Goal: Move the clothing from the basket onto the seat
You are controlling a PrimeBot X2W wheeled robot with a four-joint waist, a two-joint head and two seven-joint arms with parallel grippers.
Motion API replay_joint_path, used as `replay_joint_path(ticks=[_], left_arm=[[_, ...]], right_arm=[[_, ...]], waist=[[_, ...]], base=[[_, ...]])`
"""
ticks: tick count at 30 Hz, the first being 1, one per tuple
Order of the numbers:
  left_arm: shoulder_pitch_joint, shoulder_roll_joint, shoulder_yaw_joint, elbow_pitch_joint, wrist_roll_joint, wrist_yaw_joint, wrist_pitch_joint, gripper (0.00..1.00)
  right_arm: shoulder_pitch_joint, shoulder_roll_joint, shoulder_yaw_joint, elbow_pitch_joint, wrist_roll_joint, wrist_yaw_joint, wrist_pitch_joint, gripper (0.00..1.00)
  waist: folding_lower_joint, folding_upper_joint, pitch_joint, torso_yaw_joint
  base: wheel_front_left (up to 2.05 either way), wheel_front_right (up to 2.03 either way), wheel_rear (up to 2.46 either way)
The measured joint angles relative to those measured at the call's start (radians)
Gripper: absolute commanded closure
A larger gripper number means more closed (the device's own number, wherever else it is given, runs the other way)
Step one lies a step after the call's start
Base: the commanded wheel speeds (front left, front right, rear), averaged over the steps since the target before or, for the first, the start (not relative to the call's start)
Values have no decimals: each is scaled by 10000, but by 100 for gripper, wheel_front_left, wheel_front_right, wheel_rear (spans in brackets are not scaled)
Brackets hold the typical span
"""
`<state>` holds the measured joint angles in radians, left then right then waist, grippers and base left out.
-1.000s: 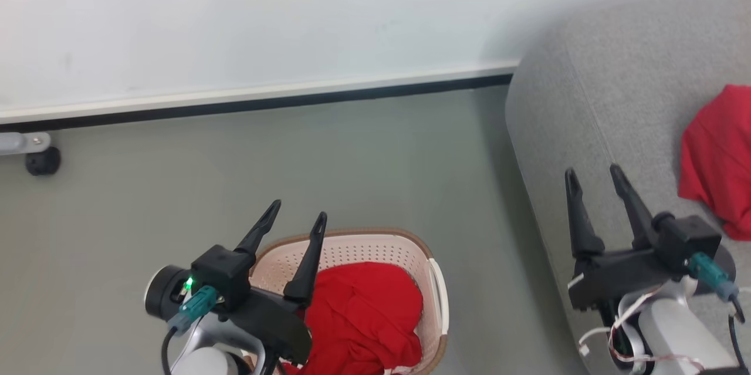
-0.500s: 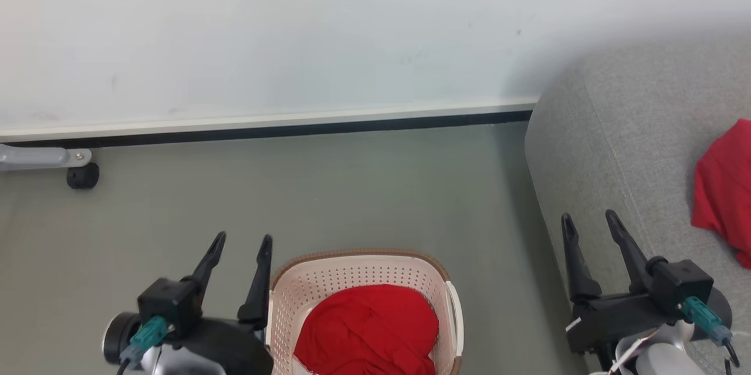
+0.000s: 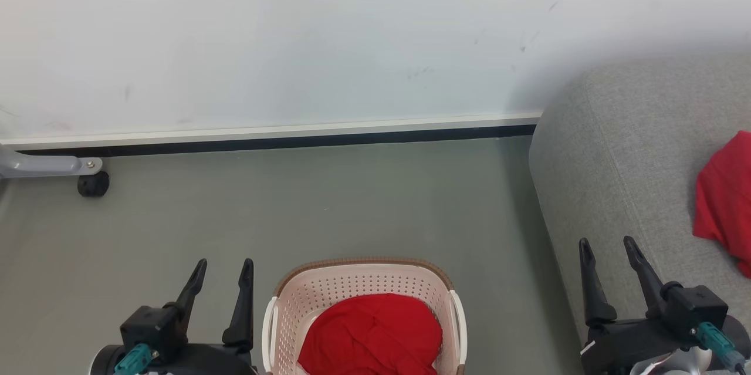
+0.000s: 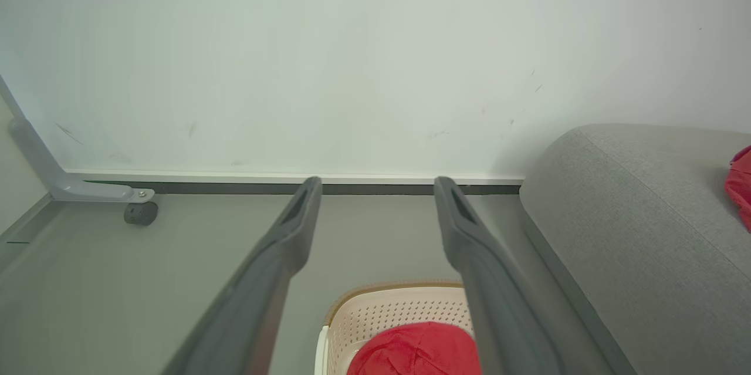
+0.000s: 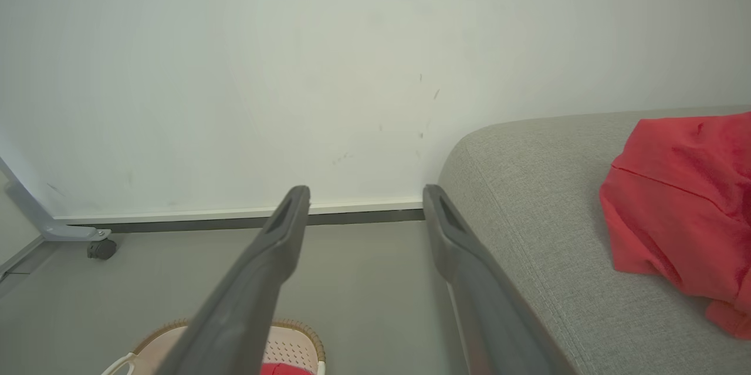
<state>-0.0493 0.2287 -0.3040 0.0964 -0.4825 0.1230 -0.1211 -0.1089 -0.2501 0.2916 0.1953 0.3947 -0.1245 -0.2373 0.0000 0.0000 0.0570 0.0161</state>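
Note:
A bunched red garment point(image 3: 372, 334) lies inside the cream perforated basket point(image 3: 364, 272) on the floor at the bottom middle; the left wrist view shows the garment point(image 4: 413, 351) and the basket point(image 4: 393, 310) too. A second red garment point(image 3: 724, 202) rests on the grey sofa point(image 3: 616, 158) at the right, seen also as the red cloth point(image 5: 680, 205) on the sofa point(image 5: 528, 199). My left gripper point(image 3: 223, 266) is open just left of the basket, nothing between its fingers. My right gripper point(image 3: 607, 246) is open over the sofa's left edge, empty.
A white wall with a dark skirting strip point(image 3: 281, 141) runs behind the grey floor. A grey metal leg with a black castor point(image 3: 92, 183) stands at the far left by the wall. Bare floor lies between the basket and the wall.
The camera has shifted, so the whole scene sits lower and further back. My left gripper has pulled away from above the basket to its left side; both grippers appear lower in the head view.

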Motion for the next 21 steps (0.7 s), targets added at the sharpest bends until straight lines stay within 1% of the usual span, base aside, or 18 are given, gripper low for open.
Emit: replay_joint_path(ticks=[11, 21], left_arm=[[187, -136, 291, -81, 59, 2, -52, 0], [193, -257, 332, -146, 169, 4, -42, 0]], right_arm=[[208, 121, -307, -313, -259, 0, 211, 0], [276, 251, -579, -527, -453, -2, 391, 0]], waist=[[0, 0, -30, 22], [0, 0, -53, 10]], base=[[0, 0, 0], [0, 0, 0]])
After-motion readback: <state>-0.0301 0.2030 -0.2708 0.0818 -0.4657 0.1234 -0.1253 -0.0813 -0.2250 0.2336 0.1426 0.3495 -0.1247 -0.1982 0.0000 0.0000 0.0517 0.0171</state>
